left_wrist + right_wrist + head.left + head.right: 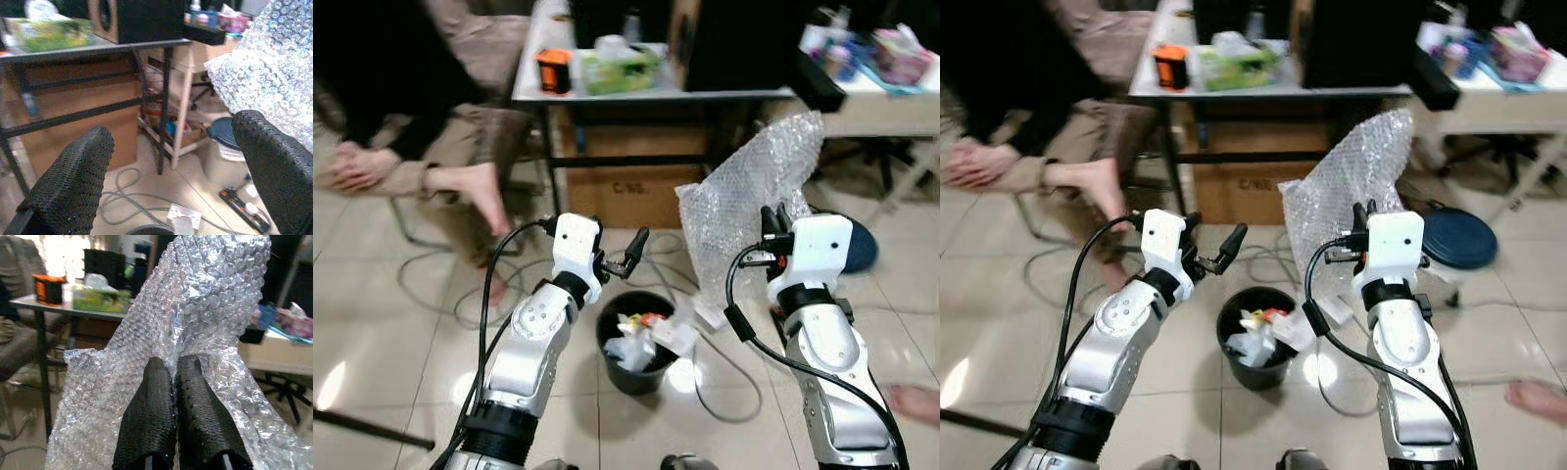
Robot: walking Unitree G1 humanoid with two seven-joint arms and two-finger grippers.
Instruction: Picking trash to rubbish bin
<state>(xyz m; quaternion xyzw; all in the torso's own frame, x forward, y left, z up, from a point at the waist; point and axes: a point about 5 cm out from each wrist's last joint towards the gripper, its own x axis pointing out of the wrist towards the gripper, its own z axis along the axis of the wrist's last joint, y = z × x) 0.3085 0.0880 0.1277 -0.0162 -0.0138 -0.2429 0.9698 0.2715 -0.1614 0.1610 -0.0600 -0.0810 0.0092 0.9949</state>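
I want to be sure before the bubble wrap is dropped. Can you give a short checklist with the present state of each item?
1. Right gripper shut on the bubble wrap sheet: ok.
2. Sheet held over the black rubbish bin: not ok, it hangs to the bin's right, behind it.
3. Room in the bin: cannot tell; trash already lies inside, and the sheet looks far wider than the opening.
4. Left gripper open and holding nothing, above the bin: ok.
5. Cables on the floor beside the bin: not ok, snag risk.
6. Person's bare foot near the right arm: not ok.
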